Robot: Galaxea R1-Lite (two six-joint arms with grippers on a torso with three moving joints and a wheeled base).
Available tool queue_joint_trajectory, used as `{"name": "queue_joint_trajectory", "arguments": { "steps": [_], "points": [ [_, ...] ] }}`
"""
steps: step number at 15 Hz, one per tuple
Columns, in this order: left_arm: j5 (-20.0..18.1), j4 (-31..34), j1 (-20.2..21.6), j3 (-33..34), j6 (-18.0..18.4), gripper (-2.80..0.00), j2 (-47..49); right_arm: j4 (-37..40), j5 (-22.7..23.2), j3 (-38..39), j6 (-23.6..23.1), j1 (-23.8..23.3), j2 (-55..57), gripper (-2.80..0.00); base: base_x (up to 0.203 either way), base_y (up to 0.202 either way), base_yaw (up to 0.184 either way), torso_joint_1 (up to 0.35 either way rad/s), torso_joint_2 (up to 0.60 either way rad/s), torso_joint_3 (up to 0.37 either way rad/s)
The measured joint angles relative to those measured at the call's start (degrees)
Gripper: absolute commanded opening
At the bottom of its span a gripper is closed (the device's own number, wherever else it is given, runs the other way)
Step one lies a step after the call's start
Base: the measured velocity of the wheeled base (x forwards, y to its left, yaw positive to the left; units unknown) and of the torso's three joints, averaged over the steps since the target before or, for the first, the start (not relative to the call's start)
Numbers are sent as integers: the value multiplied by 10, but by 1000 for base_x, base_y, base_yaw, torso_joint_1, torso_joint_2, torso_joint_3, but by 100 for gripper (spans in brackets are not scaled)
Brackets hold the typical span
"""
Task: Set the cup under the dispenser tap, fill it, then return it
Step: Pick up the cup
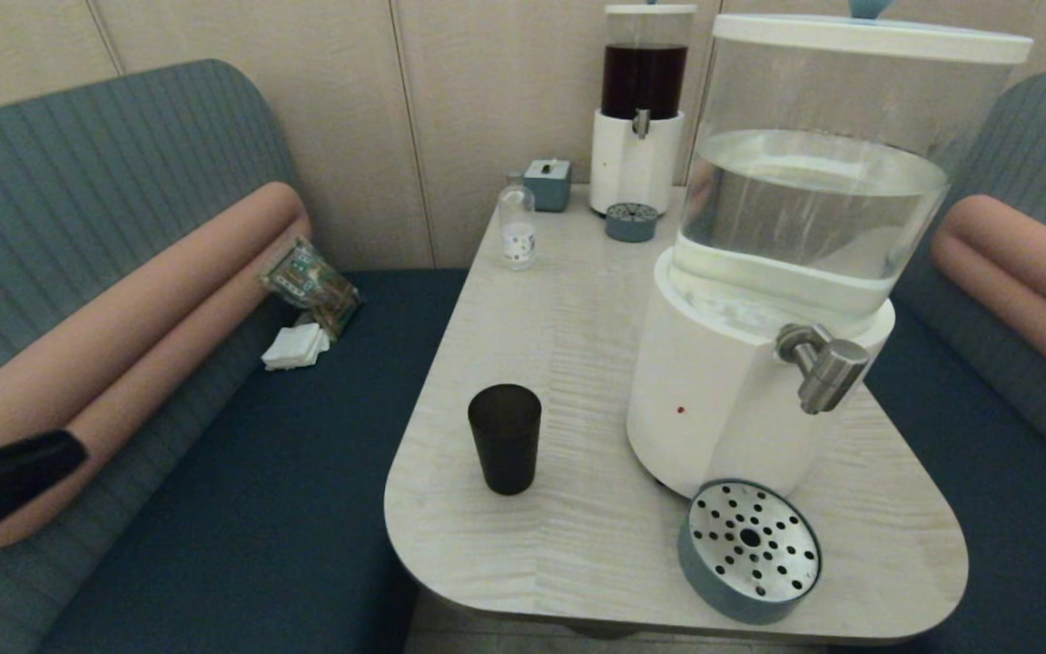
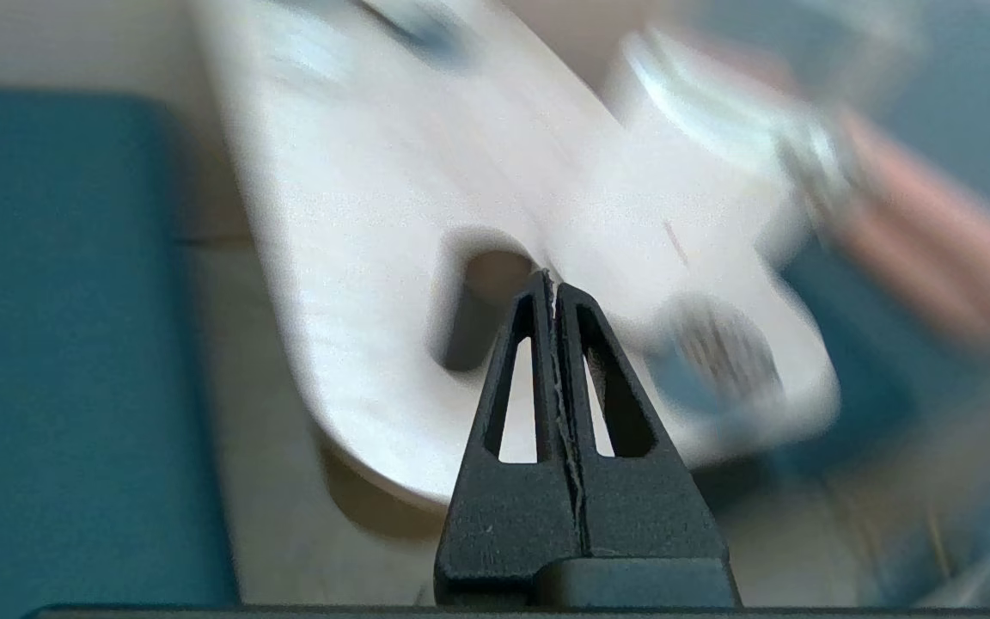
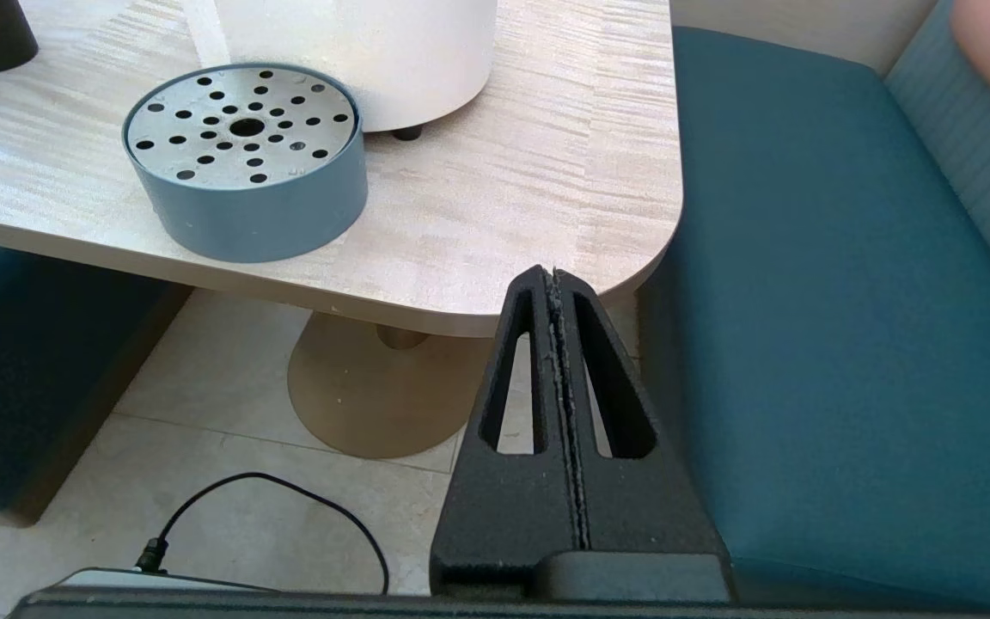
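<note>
The dark plastic cup [image 1: 505, 438] stands upright near the bench's [image 1: 577, 363] left edge; left tool [image 2: 553, 284] closed, empty, off that edge; right tool [image 3: 553, 277] closed, empty, below the near-right corner.

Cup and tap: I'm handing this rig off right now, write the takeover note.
Left gripper: shut, empty, off the table's left edge, aimed toward the cup.
Right gripper: shut, empty, parked low past the table's near right corner.
Cup: upright on the table, left of the big water dispenser, untouched.
Tap: nothing under it; drip tray sits below it.
Done: nothing.
Left: open, grab cup, set it under the tap, fill, return it.
</note>
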Motion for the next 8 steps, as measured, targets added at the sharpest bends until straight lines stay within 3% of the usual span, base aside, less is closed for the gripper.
{"name": "queue_joint_trajectory", "arguments": {
  "steps": [2,5,6,7,8],
  "points": [
    [-65,-95,0,43,57,-280,66,0,0,0,0,0,0,-280,0,0,0,0,0,0],
    [-82,-222,0,83,93,-280,165,0,0,0,0,0,0,-280,0,0,0,0,0,0],
    [-83,-268,1,89,96,-164,204,0,0,0,0,0,0,-280,0,0,0,0,0,0],
    [-83,-315,1,96,99,0,244,0,0,0,0,0,0,-280,0,0,0,0,0,0],
    [-84,-369,2,105,100,0,287,0,0,0,0,0,0,-280,0,0,0,0,0,0]
  ]
}}
